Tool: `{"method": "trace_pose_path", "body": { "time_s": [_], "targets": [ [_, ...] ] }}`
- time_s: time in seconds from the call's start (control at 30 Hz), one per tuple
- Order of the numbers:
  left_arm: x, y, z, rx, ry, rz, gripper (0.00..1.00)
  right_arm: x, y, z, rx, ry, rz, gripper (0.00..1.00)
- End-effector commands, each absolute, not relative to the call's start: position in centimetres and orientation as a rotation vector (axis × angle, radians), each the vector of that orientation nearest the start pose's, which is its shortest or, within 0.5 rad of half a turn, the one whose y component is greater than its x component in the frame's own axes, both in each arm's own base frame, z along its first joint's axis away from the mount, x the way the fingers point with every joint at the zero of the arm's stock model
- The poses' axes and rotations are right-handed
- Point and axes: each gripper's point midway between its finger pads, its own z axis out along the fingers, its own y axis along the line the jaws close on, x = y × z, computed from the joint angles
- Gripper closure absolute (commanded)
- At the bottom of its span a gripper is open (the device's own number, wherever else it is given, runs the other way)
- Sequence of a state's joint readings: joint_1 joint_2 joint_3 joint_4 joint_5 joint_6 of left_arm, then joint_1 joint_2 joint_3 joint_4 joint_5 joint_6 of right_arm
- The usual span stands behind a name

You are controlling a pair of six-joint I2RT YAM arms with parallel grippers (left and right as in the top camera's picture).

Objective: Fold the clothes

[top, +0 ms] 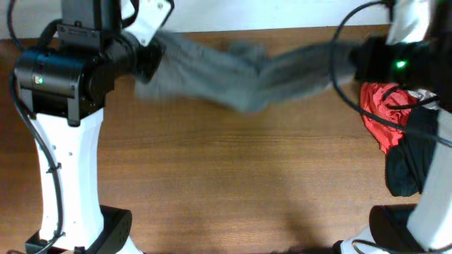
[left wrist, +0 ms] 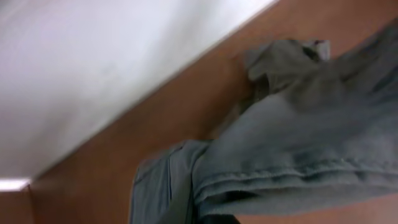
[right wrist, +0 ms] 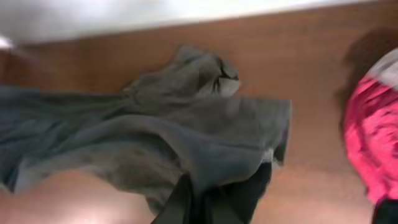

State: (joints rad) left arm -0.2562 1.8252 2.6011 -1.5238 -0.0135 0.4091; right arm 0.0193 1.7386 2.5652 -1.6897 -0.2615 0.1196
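Two arms share one grey garment (top: 247, 74), and only the overhead view shows this. The cloth runs as a sagging band across the far part of the table (top: 233, 176), its left end at the left gripper (top: 152, 60) and its right end at the right gripper (top: 351, 60). Both grippers are pressed together, each pinching its end of the cloth, though blur and the arm housings hide the fingertips from above.

At the right side of the table lie a red garment (top: 385, 113) and, nearer, a black garment (top: 409, 159) touching it; a cable crosses the red one.

From the left wrist, neither of those two can be seen. That view gives the grey garment close up, with a stitched hem along its lower edge and a bunched end farther off, over brown table and a white wall (left wrist: 93, 62) beyond the far edge. Its own fingers just show at the bottom edge.

From the right wrist, the same cloth spreads leftward, creased, with the bunched end at its far side. The red garment sits at the right edge, well apart from the grey. A dark shape under the cloth at the bottom edge is too blurred to tell.
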Motion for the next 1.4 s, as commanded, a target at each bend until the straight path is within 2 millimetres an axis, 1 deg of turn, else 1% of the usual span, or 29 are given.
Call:
{"method": "trace_pose_path", "body": {
  "time_s": [0.0, 0.07, 0.1, 0.17, 0.2, 0.27, 0.33, 0.4, 0.5, 0.6, 0.83, 0.93, 1.0, 1.1, 1.17, 1.23, 1.27, 1.3, 1.33, 1.37],
  "targets": [
    [37.5, -9.8, 41.1, 0.782, 2.229, 0.083, 0.92, 34.0, 8.6, 37.8, -0.115, 2.560, 0.423, 0.96],
    [36.9, -9.6, 40.5, 0.793, 2.261, 0.080, 0.92, 33.4, 10.7, 35.9, -0.191, 2.629, 0.435, 0.96],
    [36.8, -9.6, 40.4, 0.795, 2.267, 0.079, 0.92, 33.2, 11.3, 35.3, -0.216, 2.648, 0.432, 0.96],
    [36.8, -9.6, 40.4, 0.793, 2.268, 0.073, 0.92, 33.1, 11.8, 34.2, -0.239, 2.681, 0.396, 0.96],
    [36.8, -9.6, 40.4, 0.793, 2.268, 0.073, 0.92, 33.1, 11.8, 33.7, -0.226, 2.698, 0.366, 0.96],
    [36.6, -9.6, 40.2, 0.798, 2.279, 0.068, 0.92, 33.2, 10.8, 32.9, -0.122, 2.731, 0.276, 0.96],
    [36.3, -9.6, 39.9, 0.798, 2.296, 0.065, 0.92, 33.5, 9.9, 32.7, -0.074, 2.733, 0.209, 0.96],
    [36.5, -9.6, 40.1, 0.785, 2.287, 0.063, 0.92, 34.0, 9.6, 32.8, -0.065, 2.712, 0.182, 0.96],
    [37.3, -9.7, 40.8, 0.741, 2.258, 0.055, 0.92, 34.8, 9.4, 33.2, -0.052, 2.679, 0.183, 0.96],
    [37.5, -9.8, 41.1, 0.693, 2.259, 0.037, 0.92, 35.0, 9.3, 33.3, -0.047, 2.673, 0.183, 0.96],
    [37.5, -9.8, 40.8, 0.652, 2.280, 0.018, 0.92, 34.3, 9.2, 32.9, -0.043, 2.703, 0.178, 0.96],
    [37.5, -9.8, 40.8, 0.647, 2.282, 0.017, 0.92, 33.5, 8.9, 32.5, 0.024, 2.743, 0.181, 0.96],
    [37.5, -9.8, 40.8, 0.647, 2.281, 0.017, 0.92, 33.4, 9.1, 32.3, 0.027, 2.754, 0.184, 0.96],
    [37.5, -9.8, 40.8, 0.648, 2.280, 0.017, 0.92, 33.3, 9.2, 31.8, 0.088, 2.770, 0.194, 0.96],
    [37.5, -9.8, 40.8, 0.648, 2.280, 0.017, 0.91, 33.4, 9.2, 31.2, 0.107, 2.785, 0.190, 0.96],
    [37.5, -9.7, 40.8, 0.646, 2.281, 0.018, 0.91, 33.5, 8.9, 30.2, 0.201, 2.803, 0.168, 0.96],
    [37.6, -9.6, 40.8, 0.641, 2.282, 0.019, 0.91, 33.6, 8.9, 29.7, 0.221, 2.813, 0.165, 0.96],
    [37.6, -9.2, 40.8, 0.618, 2.289, 0.018, 0.90, 33.7, 8.9, 28.4, 0.273, 2.841, 0.159, 0.96],
    [37.7, -9.0, 40.8, 0.596, 2.295, 0.015, 0.87, 33.7, 8.9, 27.5, 0.286, 2.861, 0.150, 0.96],
    [37.7, -8.7, 40.8, 0.576, 2.302, 0.014, 0.87, 33.6, 8.9, 26.7, 0.292, 2.878, 0.142, 0.96]
  ]
}}
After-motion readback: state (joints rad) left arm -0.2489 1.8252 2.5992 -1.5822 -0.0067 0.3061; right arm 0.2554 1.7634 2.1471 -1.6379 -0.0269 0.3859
